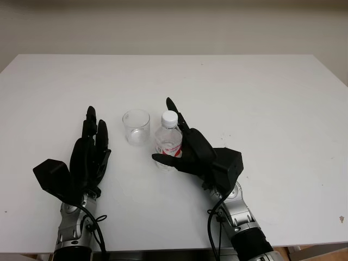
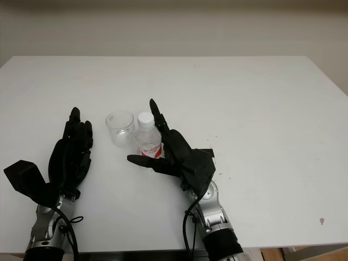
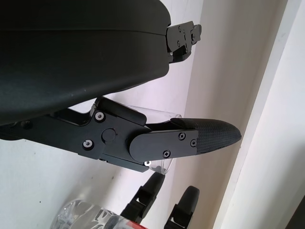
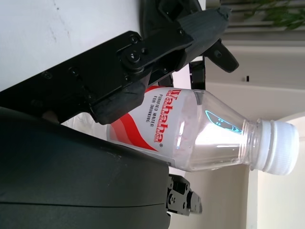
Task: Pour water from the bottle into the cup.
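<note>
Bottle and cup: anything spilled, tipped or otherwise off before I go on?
One thing: the bottle has its white cap on, so it cannot pour. It stands upright beside the upright cup, no spill visible. The right robot hand is around the bottle; the left robot hand, open, is left of the cup.

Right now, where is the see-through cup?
The cup stands upright on the white table, near its middle, just left of the bottle that the right robot hand is reaching around. The left robot hand, open, is on its other side.
</note>
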Robot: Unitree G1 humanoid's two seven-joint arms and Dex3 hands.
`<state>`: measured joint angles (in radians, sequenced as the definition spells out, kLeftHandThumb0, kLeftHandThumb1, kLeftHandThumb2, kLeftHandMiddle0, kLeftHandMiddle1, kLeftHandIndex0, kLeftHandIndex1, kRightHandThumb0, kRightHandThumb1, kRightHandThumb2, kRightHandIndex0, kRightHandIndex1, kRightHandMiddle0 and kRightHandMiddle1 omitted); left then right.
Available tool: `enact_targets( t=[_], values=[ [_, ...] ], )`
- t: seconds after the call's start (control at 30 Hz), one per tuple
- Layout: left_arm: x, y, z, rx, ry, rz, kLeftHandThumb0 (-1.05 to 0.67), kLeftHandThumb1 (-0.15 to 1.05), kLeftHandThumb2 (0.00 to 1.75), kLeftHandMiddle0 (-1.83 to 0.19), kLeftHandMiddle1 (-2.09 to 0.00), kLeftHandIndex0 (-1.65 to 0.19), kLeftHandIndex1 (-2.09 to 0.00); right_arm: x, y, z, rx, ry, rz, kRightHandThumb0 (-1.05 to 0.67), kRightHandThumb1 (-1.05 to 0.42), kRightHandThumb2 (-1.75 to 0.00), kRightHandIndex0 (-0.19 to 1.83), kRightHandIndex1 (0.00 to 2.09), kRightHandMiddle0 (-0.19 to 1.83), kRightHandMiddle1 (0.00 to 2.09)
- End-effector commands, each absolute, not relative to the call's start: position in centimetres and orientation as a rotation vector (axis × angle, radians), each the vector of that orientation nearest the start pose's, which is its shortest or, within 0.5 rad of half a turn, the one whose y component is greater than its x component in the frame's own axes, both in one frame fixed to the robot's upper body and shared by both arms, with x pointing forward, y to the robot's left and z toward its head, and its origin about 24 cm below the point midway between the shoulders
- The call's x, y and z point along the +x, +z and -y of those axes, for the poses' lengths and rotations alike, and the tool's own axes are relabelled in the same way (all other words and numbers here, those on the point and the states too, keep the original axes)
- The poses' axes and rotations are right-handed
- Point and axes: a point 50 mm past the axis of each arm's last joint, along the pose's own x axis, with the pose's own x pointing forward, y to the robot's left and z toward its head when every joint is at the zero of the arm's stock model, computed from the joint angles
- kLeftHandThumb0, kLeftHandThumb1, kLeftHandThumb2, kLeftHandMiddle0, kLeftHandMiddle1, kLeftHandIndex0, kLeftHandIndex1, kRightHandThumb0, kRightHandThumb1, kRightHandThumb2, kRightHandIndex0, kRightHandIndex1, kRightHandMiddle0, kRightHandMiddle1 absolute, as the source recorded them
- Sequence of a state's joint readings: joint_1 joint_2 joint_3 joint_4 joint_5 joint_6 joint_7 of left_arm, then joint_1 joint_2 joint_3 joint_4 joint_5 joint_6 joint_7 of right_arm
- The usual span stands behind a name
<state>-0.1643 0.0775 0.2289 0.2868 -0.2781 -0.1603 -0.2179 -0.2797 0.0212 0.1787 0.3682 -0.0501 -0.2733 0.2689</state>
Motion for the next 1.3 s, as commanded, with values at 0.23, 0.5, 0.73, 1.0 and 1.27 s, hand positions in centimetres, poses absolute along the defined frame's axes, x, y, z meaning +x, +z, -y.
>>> enact_targets(
  t=[0.23, 0.5, 0.73, 1.0, 1.27],
  values=[
    [26.8, 1.9, -20.1, -0.240, 0.035, 0.021, -0.76, 1.05, 0.46, 0.18, -0.05, 0.17, -0.06, 28.8, 6.2, 6.2, -0.142, 0.515, 0.184, -0.53, -0.94, -0.07, 0.62, 2.09, 0.37, 2.09],
    [26.7, 1.8, -20.1, -0.242, 0.037, 0.022, -0.76, 1.05, 0.46, 0.19, -0.05, 0.18, -0.05, 28.6, 6.4, 6.2, -0.216, 0.484, 0.207, -0.49, -1.05, -0.33, 1.61, 2.09, 1.22, 2.09],
    [26.8, 1.8, -20.2, -0.247, 0.034, 0.021, -0.75, 1.05, 0.47, 0.19, -0.04, 0.19, -0.05, 28.7, 6.4, 6.1, -0.243, 0.457, 0.225, -0.44, -1.05, -0.45, 1.83, 2.09, 1.61, 2.09],
    [26.9, 2.0, -20.4, -0.233, 0.034, 0.022, -0.76, 1.05, 0.46, 0.19, -0.05, 0.18, -0.05, 30.1, 8.3, 7.2, -0.266, 0.410, 0.272, -0.41, -1.05, -0.48, 1.83, 2.09, 1.75, 2.09],
    [27.3, 2.4, -20.5, -0.218, 0.017, 0.024, -0.75, 1.05, 0.49, 0.19, -0.04, 0.18, -0.05, 35.3, 14.2, 9.4, -0.481, 0.258, 0.504, -0.39, -1.05, -0.41, 1.62, 2.09, 1.34, 2.09]
  ],
)
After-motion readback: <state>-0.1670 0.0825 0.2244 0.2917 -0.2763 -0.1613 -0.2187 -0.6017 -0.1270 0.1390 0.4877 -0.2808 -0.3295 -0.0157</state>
